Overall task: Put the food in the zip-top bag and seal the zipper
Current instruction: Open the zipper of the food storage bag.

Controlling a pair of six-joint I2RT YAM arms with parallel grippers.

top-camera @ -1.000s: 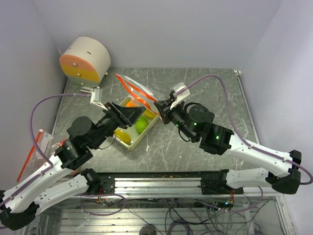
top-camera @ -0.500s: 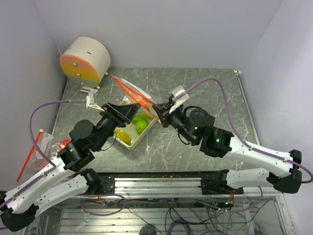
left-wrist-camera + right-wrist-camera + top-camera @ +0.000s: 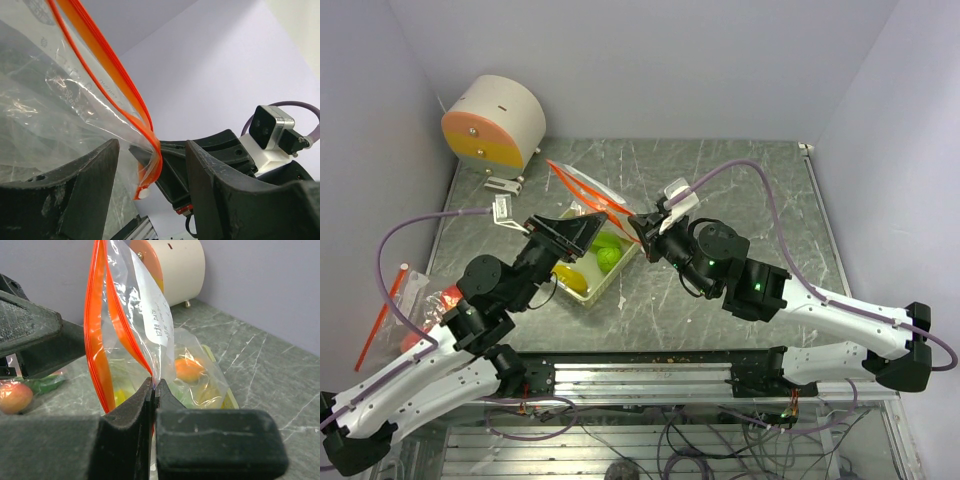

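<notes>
Left gripper [image 3: 150, 172] shifted leftward, released around zip-top bag [image 3: 586, 190] end, right gripper [image 3: 153, 390] clenched on zipper [image 3: 95, 330] edge

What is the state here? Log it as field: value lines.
Bag: clear plastic zip-top bag, orange zipper, held upright, mouth looks open
Right gripper: shut on bag's zipper edge
Left gripper: open, zipper end between fingers
Tray: pale yellow-green rectangular tray holding green toy fruit and yellow toy fruit

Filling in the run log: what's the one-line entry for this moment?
left gripper open, zipper end between jaws | right gripper shut on zip-top bag | zipper unsealed | green and yellow food in tray
</notes>
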